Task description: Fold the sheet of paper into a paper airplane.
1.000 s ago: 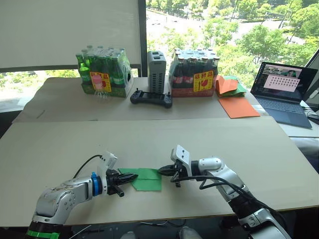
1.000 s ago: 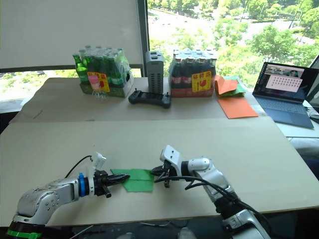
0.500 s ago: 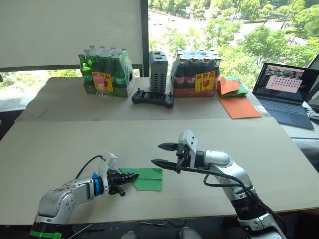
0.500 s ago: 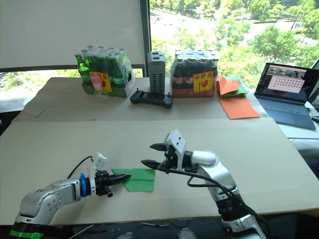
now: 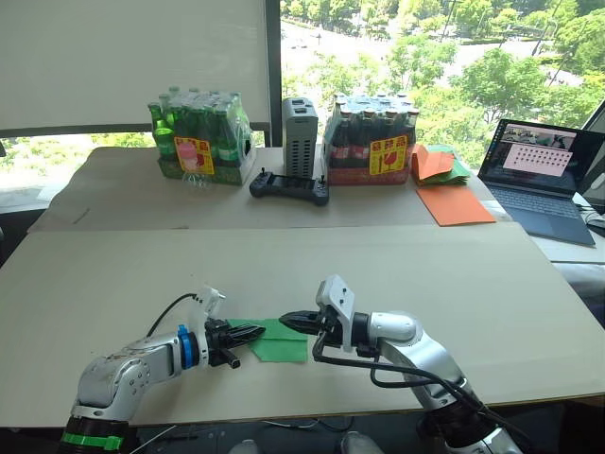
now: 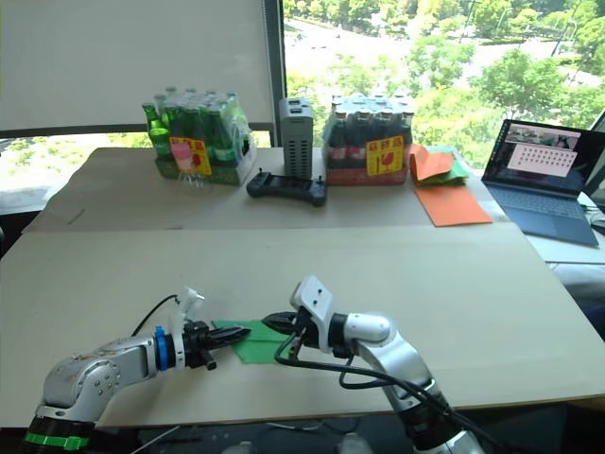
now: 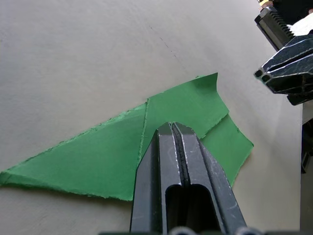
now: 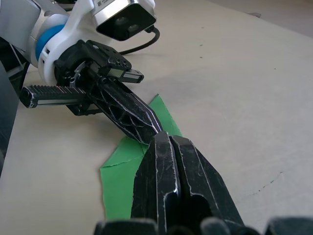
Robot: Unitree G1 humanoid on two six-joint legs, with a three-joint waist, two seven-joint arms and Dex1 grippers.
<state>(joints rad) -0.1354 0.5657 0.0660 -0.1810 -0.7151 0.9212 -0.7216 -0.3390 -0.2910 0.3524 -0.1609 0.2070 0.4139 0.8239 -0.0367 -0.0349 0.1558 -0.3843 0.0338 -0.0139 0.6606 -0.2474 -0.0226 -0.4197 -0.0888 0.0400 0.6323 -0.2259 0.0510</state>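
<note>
The sheet of paper [image 5: 280,340] is thin, matte bright green, folded into a flat pointed wedge with layered flaps and slightly ragged edges, lying on the smooth beige table [image 5: 113,274] directly between the two grippers. The left gripper [image 5: 253,332] reaches in low and nearly level from the robot's left, its black ribbed fingers [image 7: 172,147] pressed together with their tips over the middle of the paper. The right gripper [image 5: 287,321] points back toward it from the opposite side, fingers likewise closed, tips at the paper's far edge. Whether either actually pinches the paper cannot be told. Beyond both grippers stand two shrink-wrapped bottle packs [image 5: 198,137] with yellow-and-red labels, their writing unreadable.
</note>
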